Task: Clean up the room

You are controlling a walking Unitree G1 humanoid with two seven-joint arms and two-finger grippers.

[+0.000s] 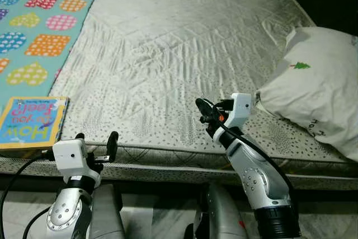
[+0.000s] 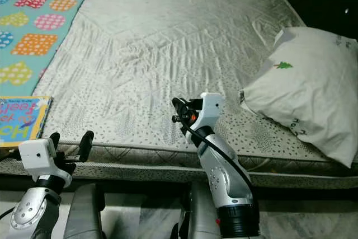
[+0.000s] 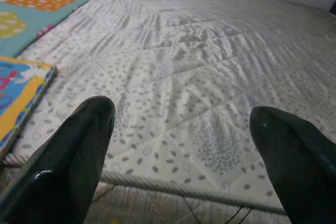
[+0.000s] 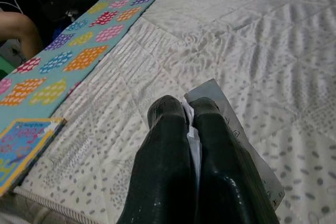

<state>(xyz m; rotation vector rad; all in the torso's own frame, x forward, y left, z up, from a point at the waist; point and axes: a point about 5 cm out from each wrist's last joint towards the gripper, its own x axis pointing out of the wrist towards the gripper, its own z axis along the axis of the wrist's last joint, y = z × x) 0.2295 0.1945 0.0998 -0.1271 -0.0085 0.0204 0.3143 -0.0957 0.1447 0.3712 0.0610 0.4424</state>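
Right hand [image 4: 189, 114] is clamped on a slip of paper [image 4: 231, 135], mid-frame over the bed [image 1: 168, 43]: light, limp, easily torn, so pinch its edge. Left hand [image 1: 96, 144], lower left, gapes wide beside the book [image 1: 31, 121].

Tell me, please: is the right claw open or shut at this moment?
Shut. In the right wrist view the two black fingers press together on a slip of white paper, above the quilted mattress.
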